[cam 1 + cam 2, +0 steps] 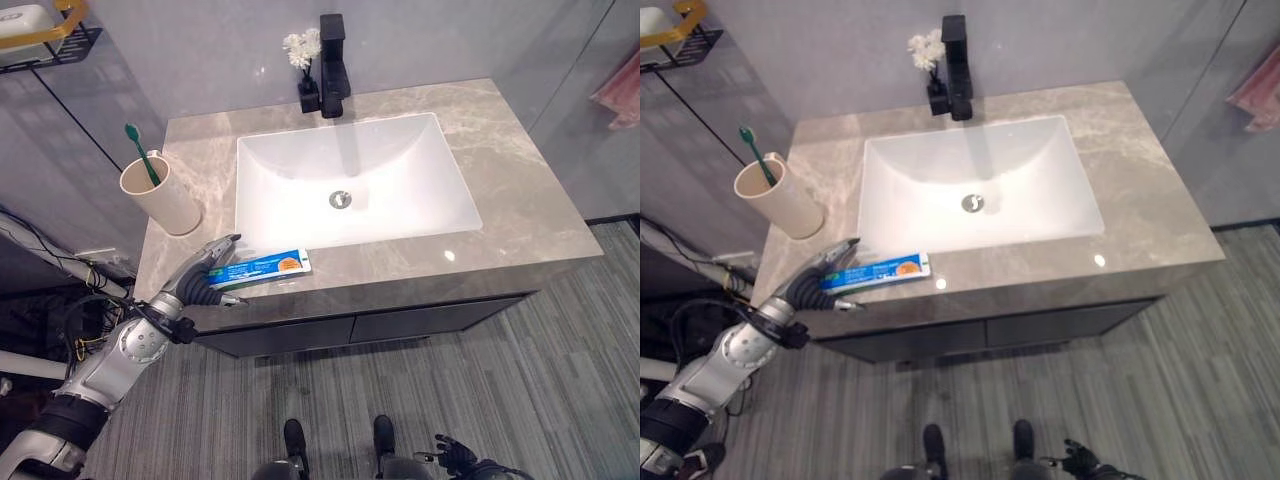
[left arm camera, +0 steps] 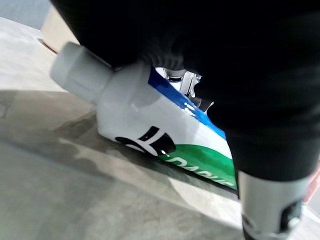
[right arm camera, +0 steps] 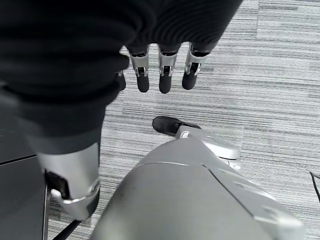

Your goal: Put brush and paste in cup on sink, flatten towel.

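Note:
A white, blue and green toothpaste tube (image 1: 268, 266) lies flat on the counter's front strip, just before the basin. My left hand (image 1: 203, 272) is at its cap end (image 2: 75, 71), with the fingers stretched over the top and the thumb (image 2: 270, 210) apart on the near side, so the hand is open. A beige cup (image 1: 160, 193) stands at the counter's left end with a green toothbrush (image 1: 140, 152) upright in it. A pink towel (image 1: 622, 88) hangs on the wall at the far right. My right hand (image 3: 160, 70) hangs low over the floor with relaxed, straight fingers.
The white basin (image 1: 400, 150) takes up the middle of the marble counter (image 1: 520, 200). A black tap (image 1: 333, 65) and a small vase of white flowers (image 1: 304, 62) stand behind it. A wire shelf with soap (image 1: 35, 30) is on the wall at the upper left.

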